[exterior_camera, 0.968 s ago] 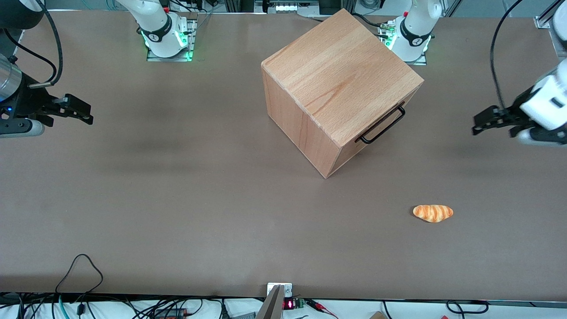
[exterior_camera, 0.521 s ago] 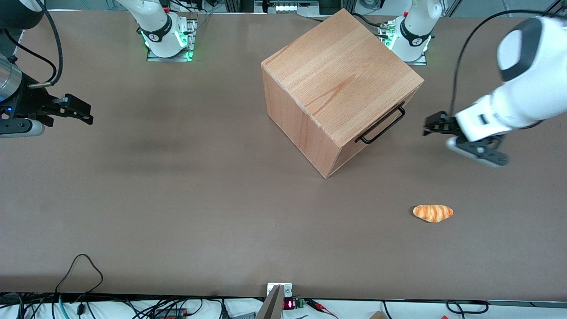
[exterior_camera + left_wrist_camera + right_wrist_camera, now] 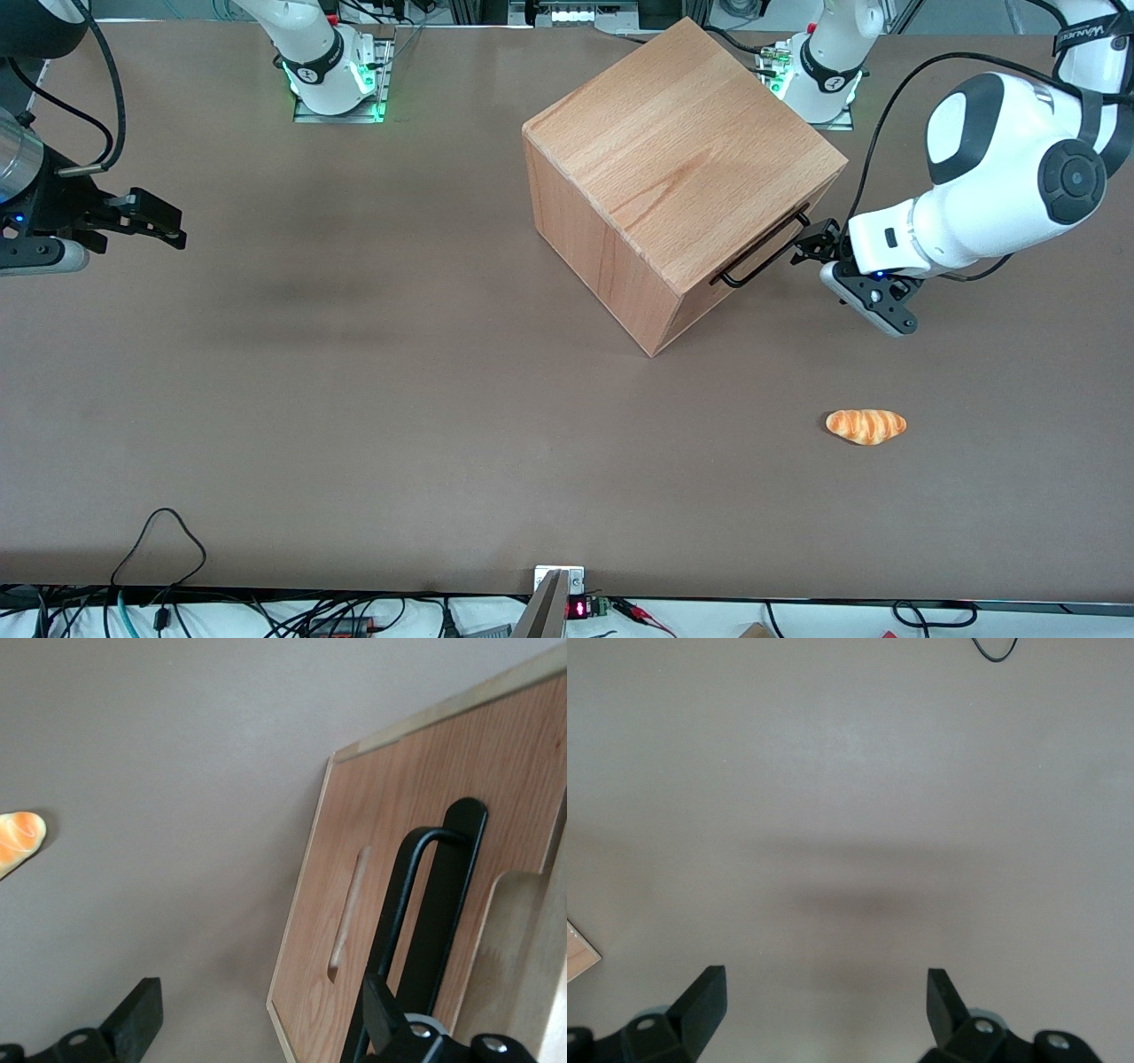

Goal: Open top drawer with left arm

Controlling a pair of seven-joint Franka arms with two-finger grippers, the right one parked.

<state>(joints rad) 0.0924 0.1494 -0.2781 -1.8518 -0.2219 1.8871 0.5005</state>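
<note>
From the front we look down on the whole table [image 3: 354, 399]. Our left wrist view sits close to the cabinet [image 3: 496, 797]; both catch the bread roll [image 3: 866, 426]. The gripper [image 3: 811, 244] hovers beside the cabinet.

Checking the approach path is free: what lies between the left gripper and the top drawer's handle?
Nothing: in the left wrist view the open gripper is right at the black bar handle of the top drawer, one finger alongside it, not yet closed.

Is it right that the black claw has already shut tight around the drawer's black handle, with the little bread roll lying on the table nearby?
Not quite. The gripper is open, just reaching the handle of the top drawer; the left wrist view shows its fingers spread wide. The bread roll does lie on the table nearby.
</note>
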